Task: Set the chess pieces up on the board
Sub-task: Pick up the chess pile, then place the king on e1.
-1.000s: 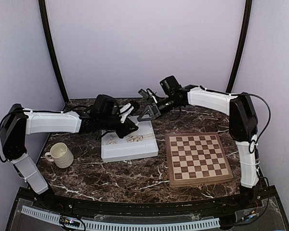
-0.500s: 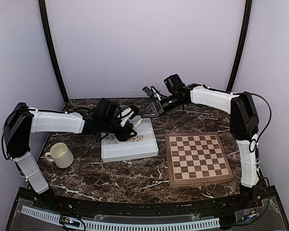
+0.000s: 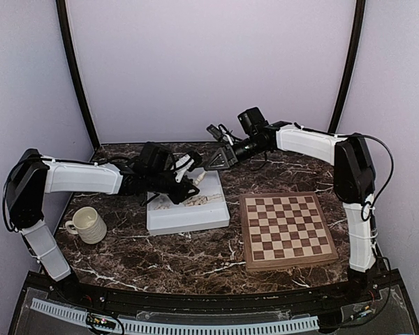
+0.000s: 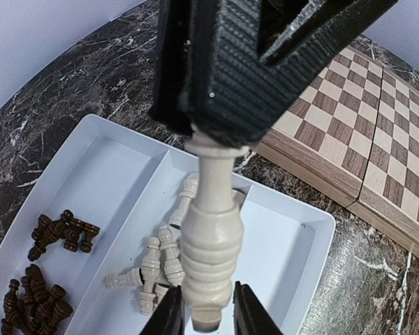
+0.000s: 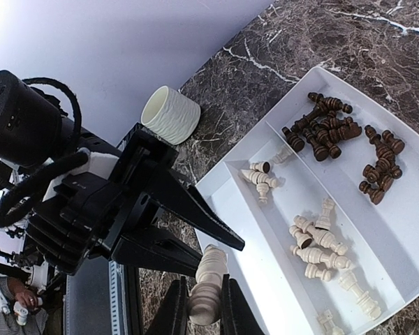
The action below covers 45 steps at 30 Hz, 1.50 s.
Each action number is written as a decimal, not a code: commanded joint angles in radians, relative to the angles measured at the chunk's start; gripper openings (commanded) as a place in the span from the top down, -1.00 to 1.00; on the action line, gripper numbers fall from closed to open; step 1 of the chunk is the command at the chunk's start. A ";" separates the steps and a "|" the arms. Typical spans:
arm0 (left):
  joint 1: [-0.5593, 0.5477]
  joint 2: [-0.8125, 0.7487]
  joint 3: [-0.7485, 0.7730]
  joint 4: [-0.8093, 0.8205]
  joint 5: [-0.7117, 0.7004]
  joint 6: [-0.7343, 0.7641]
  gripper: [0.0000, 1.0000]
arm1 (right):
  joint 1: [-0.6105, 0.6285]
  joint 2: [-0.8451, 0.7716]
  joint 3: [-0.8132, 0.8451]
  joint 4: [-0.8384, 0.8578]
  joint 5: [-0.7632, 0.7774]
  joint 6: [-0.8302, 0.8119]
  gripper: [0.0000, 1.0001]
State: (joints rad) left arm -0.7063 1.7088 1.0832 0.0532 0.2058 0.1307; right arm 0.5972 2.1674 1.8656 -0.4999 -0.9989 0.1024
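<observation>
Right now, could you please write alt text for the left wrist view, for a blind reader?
A cream-white chess piece fills the close-up, its upper end clamped in the right gripper, its lower end between the fingertips of the left gripper. Beneath is a white divided tray holding dark brown pieces and cream pieces; the chessboard lies at right.

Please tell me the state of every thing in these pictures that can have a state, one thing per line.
right gripper: shut on one end of the held piece
left gripper: fingers beside the other end, grip unclear
held piece: cream, in the air between both grippers
board: lying flat, no pieces on it
tray: holding the loose pieces
dark pieces: heaped in an end compartment
cream pieces: lying in the middle compartment
mug: upright
</observation>
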 commanded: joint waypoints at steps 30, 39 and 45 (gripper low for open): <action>0.015 -0.039 0.002 -0.013 -0.056 -0.018 1.00 | -0.093 -0.203 0.025 -0.217 0.311 -0.328 0.96; 0.036 -0.018 0.033 -0.047 -0.077 -0.075 1.00 | -0.096 -0.515 -0.327 -0.243 0.556 -0.502 0.94; 0.056 0.006 0.131 -0.149 -0.066 -0.140 1.00 | -0.101 -0.709 -0.544 -0.259 0.628 -0.549 0.94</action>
State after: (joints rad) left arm -0.6628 1.7020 1.1225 -0.0097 0.1371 0.0483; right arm 0.4976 1.5539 1.4220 -0.7429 -0.4522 -0.3851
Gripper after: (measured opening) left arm 0.107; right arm 0.130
